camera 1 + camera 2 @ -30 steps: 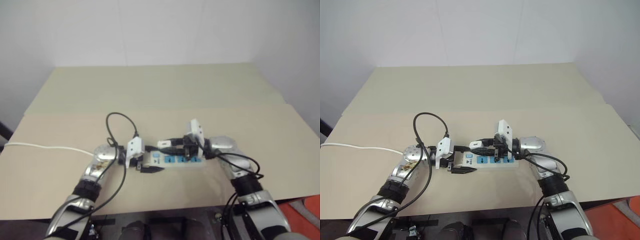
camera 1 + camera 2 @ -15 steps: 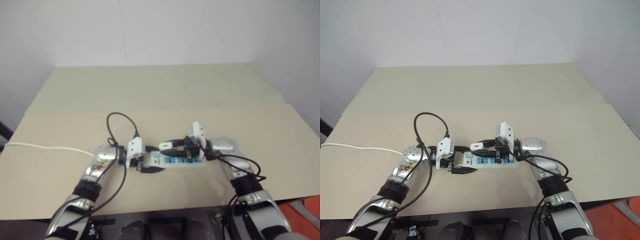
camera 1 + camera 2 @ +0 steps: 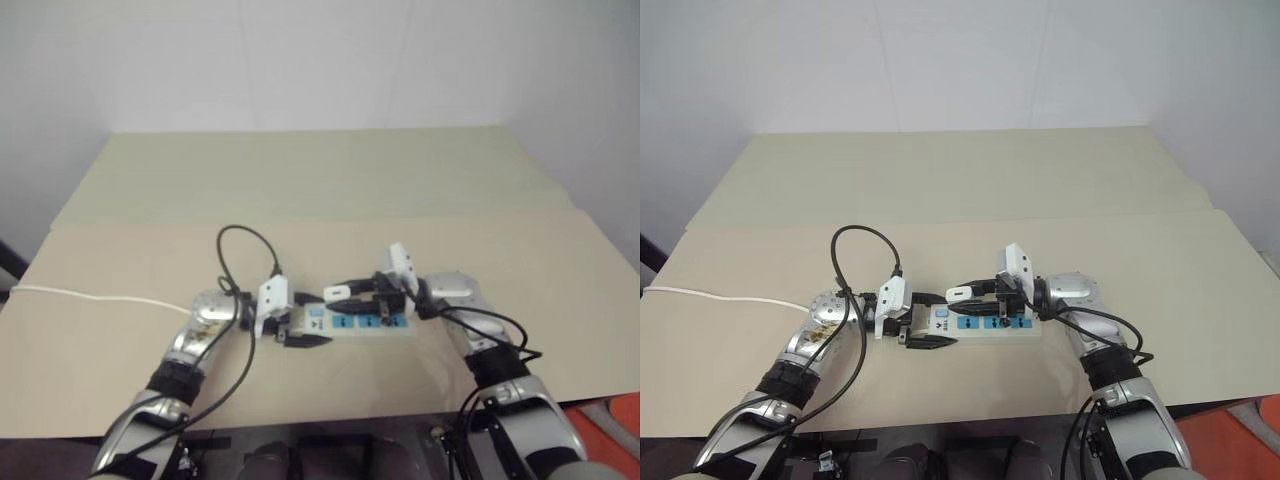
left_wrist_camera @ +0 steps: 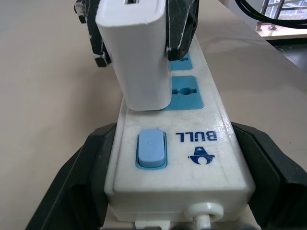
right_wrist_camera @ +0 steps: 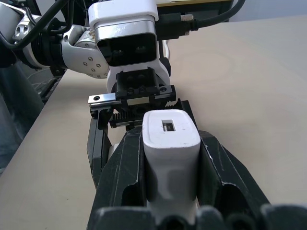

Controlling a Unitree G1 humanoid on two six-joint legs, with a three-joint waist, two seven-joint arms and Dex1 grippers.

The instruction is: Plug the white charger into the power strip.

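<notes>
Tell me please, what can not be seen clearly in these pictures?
- Prongs of the white charger: left wrist view, hidden under its own body where it meets the power strip.
- Strip's far sockets: cut off behind the right gripper.
- Left gripper: head views, too small to judge its grip.

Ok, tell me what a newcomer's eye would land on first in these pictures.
The two grippers meeting mid-table over the power strip: the left gripper is clamped on its switch end, black fingers on either long side. The right gripper is shut on the white charger, which stands on the strip at the socket panel nearest the blue switch. A thin white cord trails to the table's left edge.
</notes>
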